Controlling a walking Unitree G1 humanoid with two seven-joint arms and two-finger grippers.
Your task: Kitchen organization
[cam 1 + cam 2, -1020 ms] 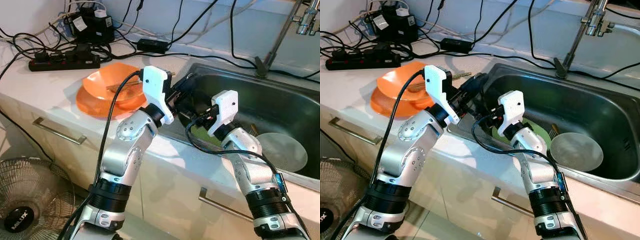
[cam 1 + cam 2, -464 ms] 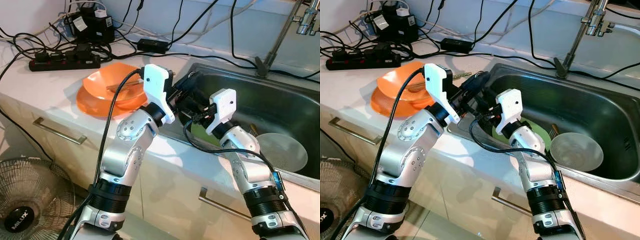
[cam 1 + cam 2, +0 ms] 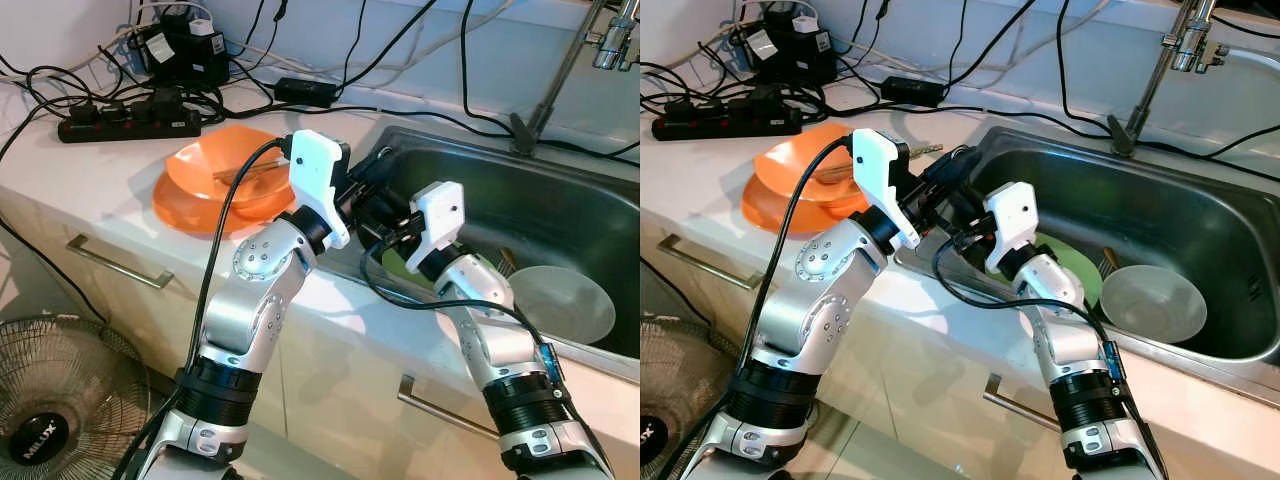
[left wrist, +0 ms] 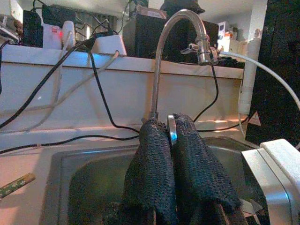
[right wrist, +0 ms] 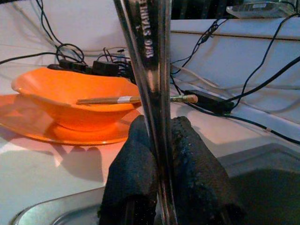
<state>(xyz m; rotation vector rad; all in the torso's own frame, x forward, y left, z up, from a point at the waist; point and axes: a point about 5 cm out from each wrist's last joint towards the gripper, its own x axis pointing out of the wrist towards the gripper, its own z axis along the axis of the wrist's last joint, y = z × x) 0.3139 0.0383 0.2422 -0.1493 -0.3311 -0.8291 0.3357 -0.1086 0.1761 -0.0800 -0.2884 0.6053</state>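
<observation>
Stainless steel utensil (image 5: 152,70), a flat strip stamped on its handle, is clamped between the two padded fingers (image 5: 131,173) of the right end effector (image 3: 385,235); the left end effector (image 3: 365,190), just beside it above the near-left corner of the sink (image 3: 560,215), is closed on a thin metal piece (image 4: 172,127), possibly the same utensil, though which part cannot be told. The step in hand appears to be a transfer between the two arms. To do it well, one end effector should keep its full grip until the other is confirmed closed; release should be gradual and the utensil held level, since the smooth handle may slip between the fabric pads. Beyond the right end effector, on the bench (image 3: 80,180), stands an orange bowl (image 3: 225,180) on an orange plate (image 3: 190,215) with a chopstick (image 5: 136,99) laid across it, a probable destination. Below and behind the right end effector, a green plate (image 3: 1075,270) and a grey bowl (image 3: 1155,300) lie in the sink. The right wrist view shows the handle stamp and the chopstick clearly; the head views show both arms' spacing and the sink contents. The left wrist view shows the faucet (image 4: 180,28).
</observation>
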